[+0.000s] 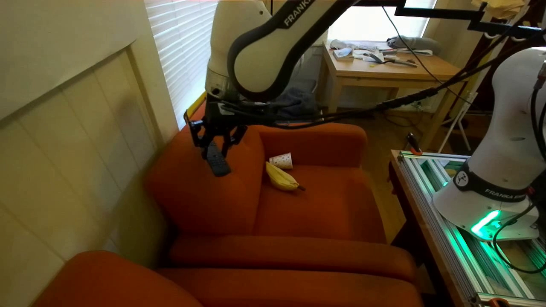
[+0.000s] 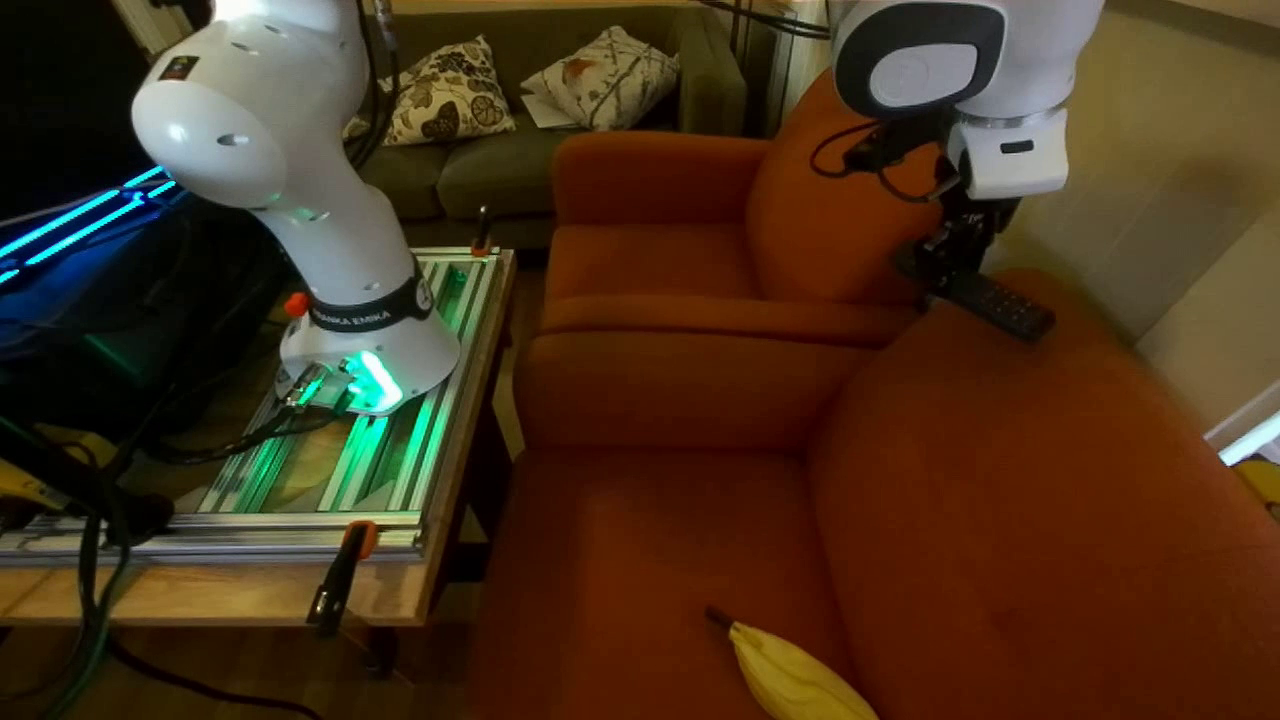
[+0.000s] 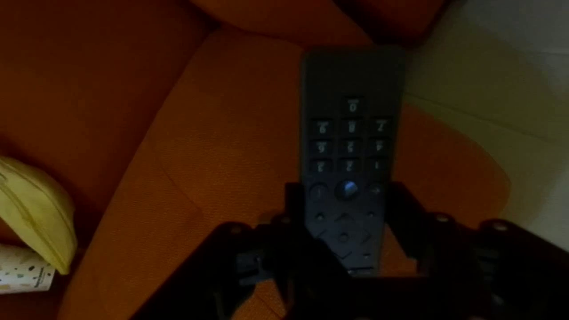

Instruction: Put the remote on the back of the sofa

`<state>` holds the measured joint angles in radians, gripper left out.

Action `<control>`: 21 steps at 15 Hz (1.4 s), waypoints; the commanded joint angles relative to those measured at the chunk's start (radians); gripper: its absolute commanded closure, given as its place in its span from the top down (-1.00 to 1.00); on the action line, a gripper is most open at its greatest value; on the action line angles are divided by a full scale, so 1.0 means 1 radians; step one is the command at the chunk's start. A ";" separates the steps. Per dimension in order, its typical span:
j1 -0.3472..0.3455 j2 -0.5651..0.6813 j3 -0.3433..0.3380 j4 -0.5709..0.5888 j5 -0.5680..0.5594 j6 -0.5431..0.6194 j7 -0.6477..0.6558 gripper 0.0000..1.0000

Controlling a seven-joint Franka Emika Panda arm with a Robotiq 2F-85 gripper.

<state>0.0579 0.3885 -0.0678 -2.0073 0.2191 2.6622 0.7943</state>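
The remote (image 1: 219,163) is a slim dark bar with number keys. My gripper (image 1: 213,150) is shut on its sides, with the keys facing the camera in the wrist view (image 3: 351,142). The fingertips (image 3: 346,195) press on both long edges near its middle. In an exterior view the remote (image 2: 1000,305) sticks out from the gripper (image 2: 950,275), tilted downward. It is over the orange-red back of the sofa (image 1: 213,204), close to its top edge; this backrest also fills much of another exterior view (image 2: 1040,500). I cannot tell whether the remote touches the fabric.
A yellow banana (image 1: 282,178) lies on the seat (image 1: 324,204) beside a speckled white cup (image 1: 281,161) on its side. A wall (image 1: 85,170) and window blinds (image 1: 181,47) stand close behind the backrest. Another orange seat (image 2: 650,260) adjoins the sofa.
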 commanded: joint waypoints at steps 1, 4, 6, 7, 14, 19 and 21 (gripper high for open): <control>0.002 0.007 -0.002 0.012 0.007 -0.003 0.009 0.01; 0.002 0.018 -0.002 0.024 0.011 -0.003 0.023 0.01; 0.002 0.018 -0.002 0.024 0.012 -0.003 0.025 0.01; 0.009 0.032 -0.014 0.047 0.030 -0.004 0.092 -0.49; 0.018 0.090 -0.050 0.140 0.048 0.008 0.436 -0.49; 0.017 0.155 -0.054 0.232 0.024 0.036 0.552 -0.49; 0.007 0.183 -0.043 0.277 0.028 0.027 0.556 -0.49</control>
<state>0.0604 0.5103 -0.1064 -1.8216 0.2428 2.6873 1.3095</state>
